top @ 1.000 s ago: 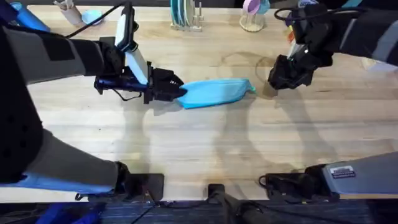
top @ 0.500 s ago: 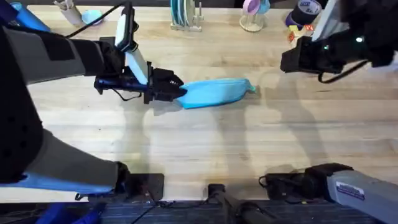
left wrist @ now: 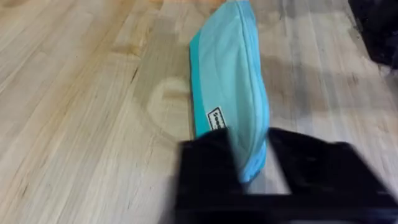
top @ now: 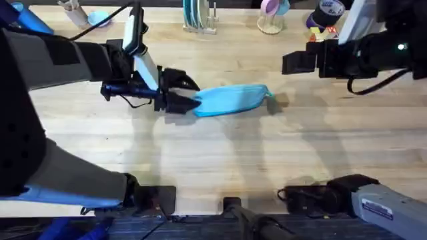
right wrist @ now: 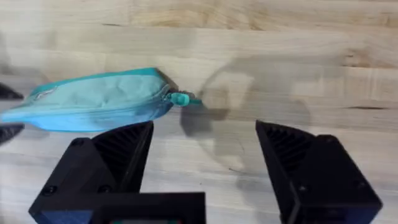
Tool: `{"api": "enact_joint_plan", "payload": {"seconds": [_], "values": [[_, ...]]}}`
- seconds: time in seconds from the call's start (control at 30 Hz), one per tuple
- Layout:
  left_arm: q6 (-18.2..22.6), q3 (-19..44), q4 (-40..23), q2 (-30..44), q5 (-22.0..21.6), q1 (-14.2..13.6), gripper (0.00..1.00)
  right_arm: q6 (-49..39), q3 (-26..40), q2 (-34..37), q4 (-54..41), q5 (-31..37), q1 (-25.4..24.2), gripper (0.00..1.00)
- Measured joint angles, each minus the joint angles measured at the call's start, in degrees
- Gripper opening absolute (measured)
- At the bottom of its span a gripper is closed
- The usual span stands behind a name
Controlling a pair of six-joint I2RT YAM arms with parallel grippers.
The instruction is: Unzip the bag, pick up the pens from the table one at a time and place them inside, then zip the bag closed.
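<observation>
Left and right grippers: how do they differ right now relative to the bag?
The left gripper sits at the bag's left end, fingers open on either side of that tip; the right gripper hangs apart from the bag, beyond its zipper-pull end, touching nothing. The left gripper points rightward along the bag, while the right gripper points mostly down at the table. Both are open, with black fingers.

Far desk edge, l. to r.: white rack w/ upright teal plates (top: 197, 15), pale stand w/ pink cup (top: 270, 8). Dark tape roll (top: 331, 9) at far right.
</observation>
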Motion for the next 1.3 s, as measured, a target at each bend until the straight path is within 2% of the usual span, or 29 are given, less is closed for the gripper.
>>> {"api": "enact_joint_plan", "payload": {"seconds": [0.1,0.13,0.17,0.43,0.57,0.67,0.77,0.87,1.07,1.17,1.3], "values": [[0.0,0.0,0.0,0.0,0.3,0.0,0.895,-0.1,0.0,0.0,0.0,0.0,0.0,0.997],[-0.1,0.0,-0.1,0.0,0.4,0.0,0.967,-0.1,0.0,0.0,0.0,0.0,0.0,0.997],[-0.2,0.0,-0.1,0.0,0.4,0.0,0.984,-0.1,0.0,0.0,0.0,0.0,0.0,0.997],[-0.2,0.0,-0.3,0.0,0.5,0.0,0.993,-0.2,0.0,0.0,0.0,0.0,0.0,0.997],[-0.3,0.1,-3.1,0.0,0.1,0.0,0.995,-0.2,0.0,0.0,-0.1,0.0,0.0,0.997],[-2.0,1.4,-7.6,-0.2,-2.5,0.0,0.995,-0.6,0.0,0.0,-0.8,0.0,0.0,0.997],[-5.0,4.6,-11.9,-1.2,-6.9,0.0,0.995,-0.8,0.0,0.0,-1.3,0.0,0.0,0.997],[-9.5,9.2,-15.8,-3.6,-11.6,0.0,0.995,-1.0,0.0,0.0,-1.3,0.0,0.0,0.997],[-20.9,18.5,-23.6,-9.1,-20.0,0.0,0.995,-1.1,0.0,0.0,-1.3,0.0,0.0,0.997],[-27.7,22.2,-26.2,-11.5,-24.1,0.0,0.995,-1.2,0.0,0.0,-1.3,0.0,0.0,0.997],[-40.6,26.2,-28.1,-14.0,-31.7,0.0,0.995,-1.2,0.0,0.0,-1.3,0.0,0.0,0.997]]}}
